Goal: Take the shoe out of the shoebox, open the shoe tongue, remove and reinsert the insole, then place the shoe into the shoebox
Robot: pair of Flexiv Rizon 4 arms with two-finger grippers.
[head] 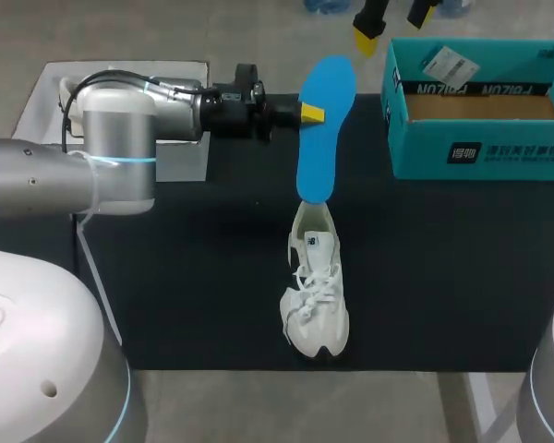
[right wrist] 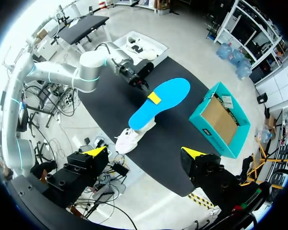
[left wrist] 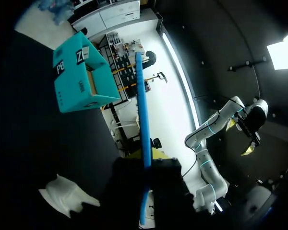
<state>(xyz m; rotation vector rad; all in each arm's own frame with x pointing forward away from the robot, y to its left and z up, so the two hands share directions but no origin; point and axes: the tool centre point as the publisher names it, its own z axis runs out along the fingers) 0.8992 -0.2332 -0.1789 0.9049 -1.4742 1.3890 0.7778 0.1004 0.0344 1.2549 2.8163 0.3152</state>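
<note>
**Insole clamped in left gripper; shoe on mat, box open**

Head view: The left gripper (head: 305,113), entering from the left, is clamped across one edge of the blue insole (head: 326,129), which is held above the black mat (head: 203,295). The insole's lower end overlaps the heel of the white shoe (head: 316,295); contact cannot be determined. The shoe lies on the mat, toe toward the robot. The teal shoebox (head: 480,152) stands open at the far right, apart from the shoe. The right gripper (head: 394,23) sits at the far edge, fingers spread wide, holding nothing.

Left wrist view: The insole (left wrist: 144,115) shows edge-on, running out ahead from between the fingers. The shoe (left wrist: 67,196) lies beside the gripper, the shoebox (left wrist: 79,79) further ahead.

Right wrist view: The right gripper's (right wrist: 144,152) yellow tips stand far apart, high over the table. Ahead lie the insole (right wrist: 158,103), shoe (right wrist: 130,138) and shoebox (right wrist: 221,120).
</note>
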